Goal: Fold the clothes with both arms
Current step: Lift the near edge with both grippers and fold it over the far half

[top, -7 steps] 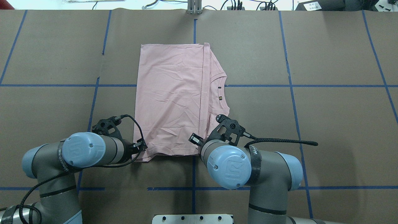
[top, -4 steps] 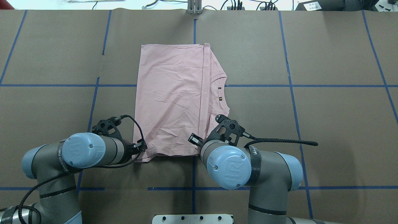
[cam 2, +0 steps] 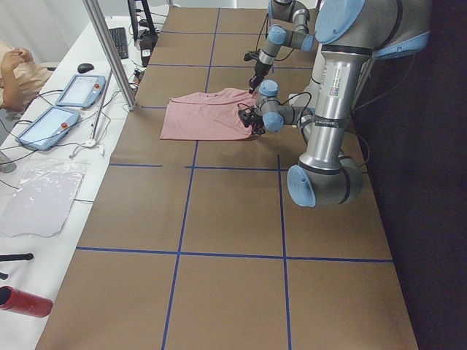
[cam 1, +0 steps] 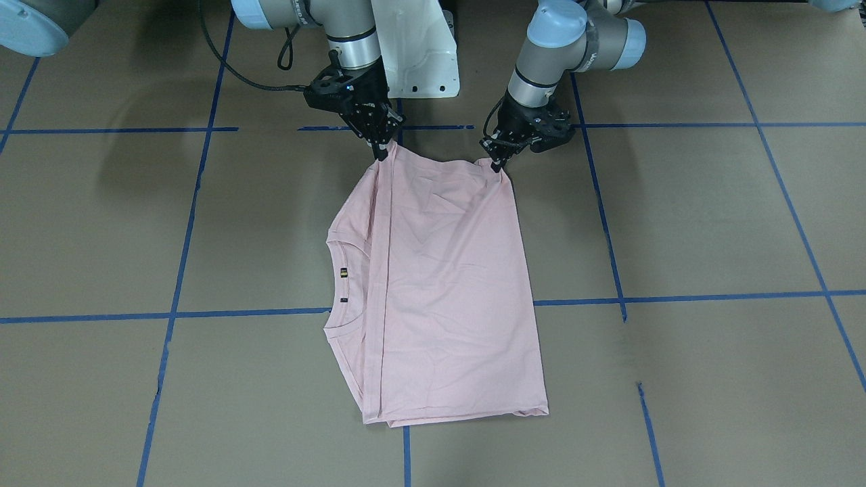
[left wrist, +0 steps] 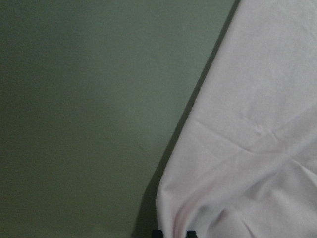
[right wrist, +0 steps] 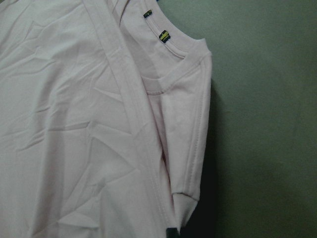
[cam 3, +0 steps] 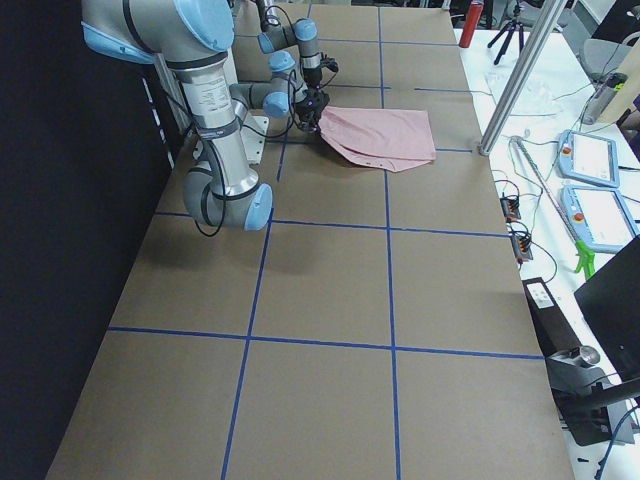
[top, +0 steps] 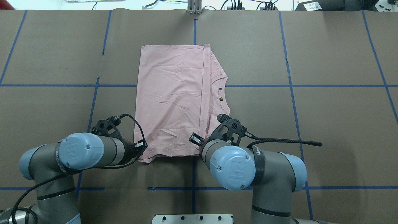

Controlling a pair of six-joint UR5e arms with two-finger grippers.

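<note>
Tabletop [top: 326, 124]: brown cover, blue tape grid [top: 311, 86]. Aluminium post [cam 2: 109, 55] at far edge, middle. Beyond far edge: tablets [cam 2: 80, 90], keyboard [cam 2: 118, 42], red bottle [cam 2: 22, 301], plastic sheet [cam 2: 40, 200].

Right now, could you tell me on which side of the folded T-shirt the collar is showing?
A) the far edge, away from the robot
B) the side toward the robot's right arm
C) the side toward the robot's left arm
B: in the overhead view the ribbed collar of the pink T-shirt pokes out from under the folded layer on the side where the right arm comes in.
</note>
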